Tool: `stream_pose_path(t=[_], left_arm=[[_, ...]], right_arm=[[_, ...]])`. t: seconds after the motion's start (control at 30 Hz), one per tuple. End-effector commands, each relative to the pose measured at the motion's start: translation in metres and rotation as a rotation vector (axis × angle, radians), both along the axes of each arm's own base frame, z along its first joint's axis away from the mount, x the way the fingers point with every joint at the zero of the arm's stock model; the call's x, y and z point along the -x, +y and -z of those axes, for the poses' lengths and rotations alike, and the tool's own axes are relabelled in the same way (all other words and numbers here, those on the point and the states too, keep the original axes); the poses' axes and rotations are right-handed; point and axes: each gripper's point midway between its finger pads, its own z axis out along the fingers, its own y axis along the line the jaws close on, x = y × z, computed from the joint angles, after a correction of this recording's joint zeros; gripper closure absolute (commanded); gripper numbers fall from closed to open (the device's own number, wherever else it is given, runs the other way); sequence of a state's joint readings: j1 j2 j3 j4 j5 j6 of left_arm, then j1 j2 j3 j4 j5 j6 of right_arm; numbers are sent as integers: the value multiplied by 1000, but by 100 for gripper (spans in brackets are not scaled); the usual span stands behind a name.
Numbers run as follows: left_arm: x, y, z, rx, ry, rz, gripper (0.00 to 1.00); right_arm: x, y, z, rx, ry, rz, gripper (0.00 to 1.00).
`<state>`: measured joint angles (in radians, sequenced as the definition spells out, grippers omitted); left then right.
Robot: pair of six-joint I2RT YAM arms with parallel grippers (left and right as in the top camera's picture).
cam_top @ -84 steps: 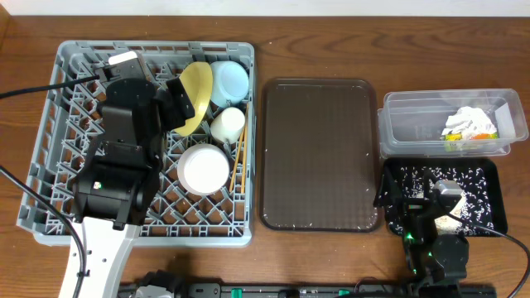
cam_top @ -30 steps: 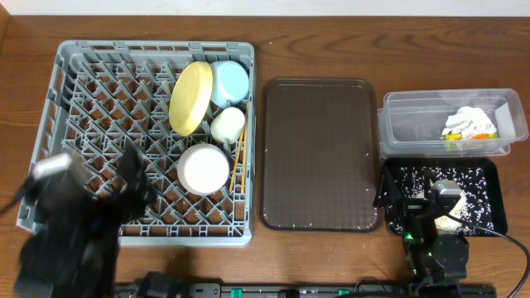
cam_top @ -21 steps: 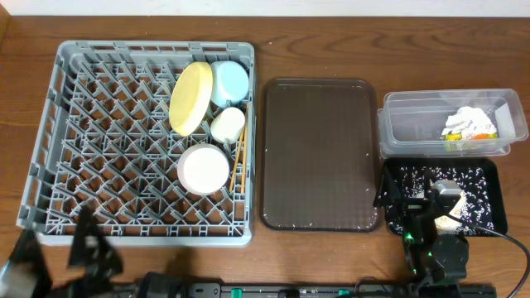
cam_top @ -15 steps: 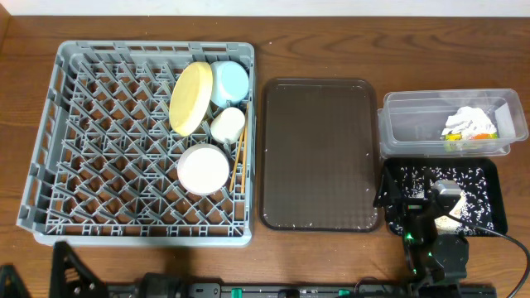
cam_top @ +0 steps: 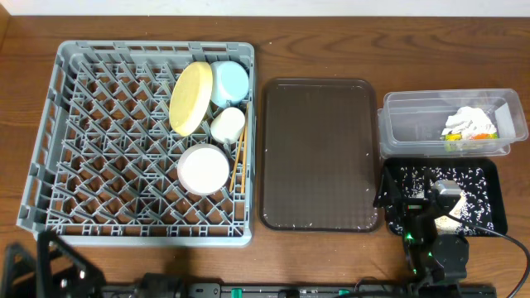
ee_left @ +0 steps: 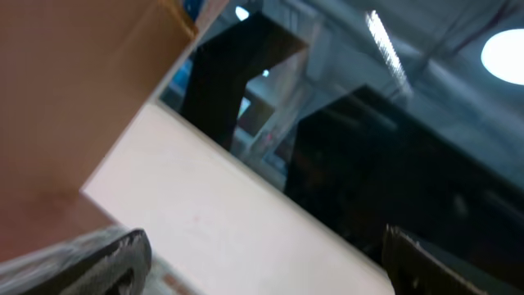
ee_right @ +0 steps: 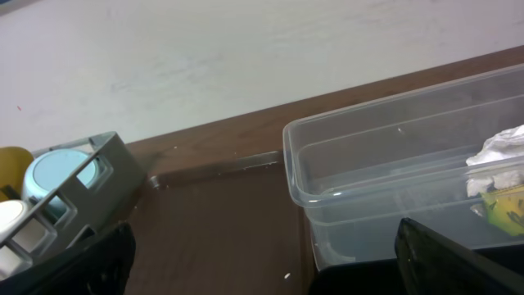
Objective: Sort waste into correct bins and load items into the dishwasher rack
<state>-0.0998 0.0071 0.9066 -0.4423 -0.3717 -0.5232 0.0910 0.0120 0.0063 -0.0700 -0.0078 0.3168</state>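
The grey dishwasher rack (cam_top: 83,124) holds the yellow plate (cam_top: 190,98) on edge, the light-blue dish (cam_top: 231,81), the white cup (cam_top: 228,124), the white bowl (cam_top: 203,168) and the chopsticks (cam_top: 241,153). In the clear tub (cam_top: 414,124) lie the white tissue (cam_top: 468,122) and the green-and-orange wrapper (cam_top: 484,135). Rice scraps (cam_top: 476,175) speckle the black tray (cam_top: 497,211). My right gripper (cam_top: 407,192) hovers open over that tray's left end, empty (ee_right: 262,270), facing the tub (ee_right: 368,164). My left gripper (ee_left: 266,270) is open and empty, pointing up at wall and ceiling.
A dark-brown serving tray (cam_top: 319,153) lies between the rack and the bins, with a few crumbs on it. The left arm (cam_top: 45,269) sits folded at the table's front left corner, below the rack. The rack's corner (ee_right: 98,164) shows in the right wrist view.
The left arm has pulled back from over the rack to the front left corner, leaving the yellow plate standing in the rack. The right arm has not moved.
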Motion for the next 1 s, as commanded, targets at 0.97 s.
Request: stream_pose_path(t=[0.97], left_arm=[[-146,-29,178,76,95,125,9]], right_arm=[[0,2,0,18,-4,-9,1]])
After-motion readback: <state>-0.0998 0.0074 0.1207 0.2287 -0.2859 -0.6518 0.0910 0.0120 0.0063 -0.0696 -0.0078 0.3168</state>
